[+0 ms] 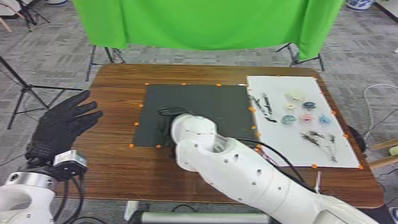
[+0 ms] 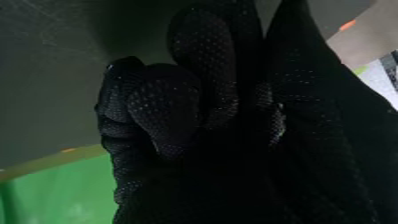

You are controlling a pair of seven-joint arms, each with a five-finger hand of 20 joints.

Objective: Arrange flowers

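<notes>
Flowers [image 1: 309,105] on sheet [image 1: 284,145], right arm [image 1: 235,170] over adjoining mat [image 1: 213,100]; left hand [image 1: 55,127] wide, right hand [image 1: 174,111] unclear

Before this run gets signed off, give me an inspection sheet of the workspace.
Surface: brown wooden table, dark mat beside a white sheet
Job's things: small flower heads in several colours, dark stems and sprigs, all on the white sheet
Clutter: nothing seen
Hands: left hand open at the table's left edge; right hand over the dark mat
Cables: black, alongside the right arm
Surroundings: green cloth beyond the table, grey carpet
</notes>
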